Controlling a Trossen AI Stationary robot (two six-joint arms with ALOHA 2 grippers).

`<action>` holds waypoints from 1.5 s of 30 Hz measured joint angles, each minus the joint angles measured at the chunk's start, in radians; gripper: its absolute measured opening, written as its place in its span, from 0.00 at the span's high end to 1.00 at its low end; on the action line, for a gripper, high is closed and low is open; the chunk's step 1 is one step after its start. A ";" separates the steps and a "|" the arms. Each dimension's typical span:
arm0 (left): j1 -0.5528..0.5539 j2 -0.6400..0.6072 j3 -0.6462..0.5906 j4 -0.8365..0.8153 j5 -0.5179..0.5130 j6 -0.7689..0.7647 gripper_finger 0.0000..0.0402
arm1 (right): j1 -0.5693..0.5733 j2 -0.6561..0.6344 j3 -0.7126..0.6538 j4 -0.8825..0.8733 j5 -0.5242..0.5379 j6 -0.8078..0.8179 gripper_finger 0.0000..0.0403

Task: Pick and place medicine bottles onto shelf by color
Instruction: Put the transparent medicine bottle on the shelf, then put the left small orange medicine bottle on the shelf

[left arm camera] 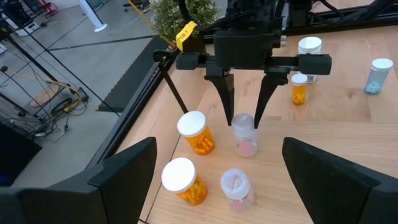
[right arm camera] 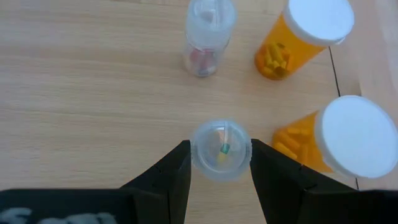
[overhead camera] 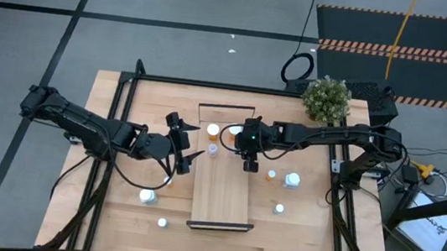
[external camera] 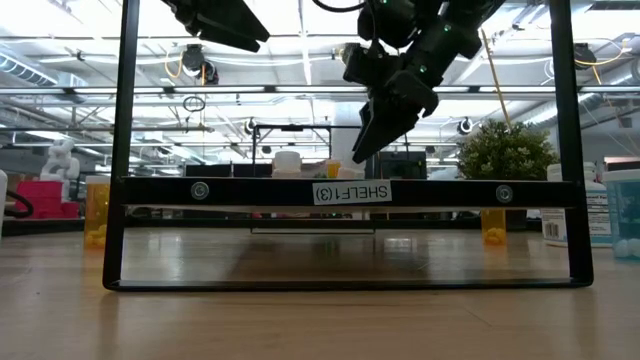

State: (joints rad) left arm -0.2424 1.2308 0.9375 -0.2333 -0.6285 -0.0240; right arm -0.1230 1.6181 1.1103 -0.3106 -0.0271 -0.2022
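Bottles lie scattered across the wooden table (overhead camera: 95, 212). Going left to right in the high view: two pale bottles with white caps stand near the table's left front, one (overhead camera: 147, 195) just behind the other (overhead camera: 162, 222).

Left gripper (overhead camera: 190, 157) hangs above the table just beside the left edge of the shelf (overhead camera: 220, 199), its fingers spread wide apart and released, with nothing between them. In the left wrist view its two dark fingers (left arm camera: 118, 180) frame the bottles on the shelf without touching any.

The shelf, a long light-wood board, runs front to back across the table's middle. Four bottles stand at its far end: two orange bottles with white caps, side by side, and two clear bottles, one (left arm camera: 236, 188) standing free.

Right gripper (overhead camera: 250, 164) is lowered over the far part of the shelf. Its fingers (left arm camera: 225, 99) stand partly closed, one on each side of the second clear bottle (right arm camera: 220, 149). In the right wrist view both fingertips lie against the sides of this bottle's cap, grasping it. The bottle stands upright on the board.

Right of the shelf, three more bottles stand on the table: a small orange one (overhead camera: 272, 176), a larger pale one (overhead camera: 292, 181) just beside it, and a small pale one (overhead camera: 279, 208) nearer the front. A potted plant (overhead camera: 326, 99) stands at the far right corner.
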 joint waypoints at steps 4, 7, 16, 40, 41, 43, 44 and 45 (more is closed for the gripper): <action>0.000 0.000 0.000 0.000 0.000 0.000 0.13 | 0.000 0.000 0.000 0.008 0.000 0.000 0.64; 0.000 0.000 0.000 0.000 0.000 0.000 0.13 | 0.000 0.000 0.000 0.008 0.000 0.000 0.64; 0.000 0.000 0.000 0.000 0.000 0.001 0.13 | 0.000 0.000 0.000 0.008 0.000 0.001 0.62; 0.000 0.000 0.000 -0.002 0.000 0.001 0.13 | 0.029 -0.056 -0.001 0.054 0.001 0.036 0.51; 0.000 0.000 0.000 -0.002 0.000 0.001 0.13 | 0.038 -0.071 -0.001 0.057 0.005 0.049 0.50; 0.000 0.000 0.000 -0.003 0.000 -0.002 0.13 | 0.060 -0.100 -0.001 0.052 0.030 0.082 0.50; -0.002 0.000 0.000 -0.004 0.000 -0.005 0.13 | 0.072 -0.115 -0.001 0.049 0.040 0.097 0.50; -0.005 0.000 0.000 -0.006 0.000 -0.005 0.13 | 0.087 -0.130 -0.001 0.045 0.055 0.110 0.50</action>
State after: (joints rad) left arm -0.2470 1.2308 0.9377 -0.2389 -0.6286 -0.0292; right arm -0.0361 1.4883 1.1095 -0.2657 0.0281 -0.0921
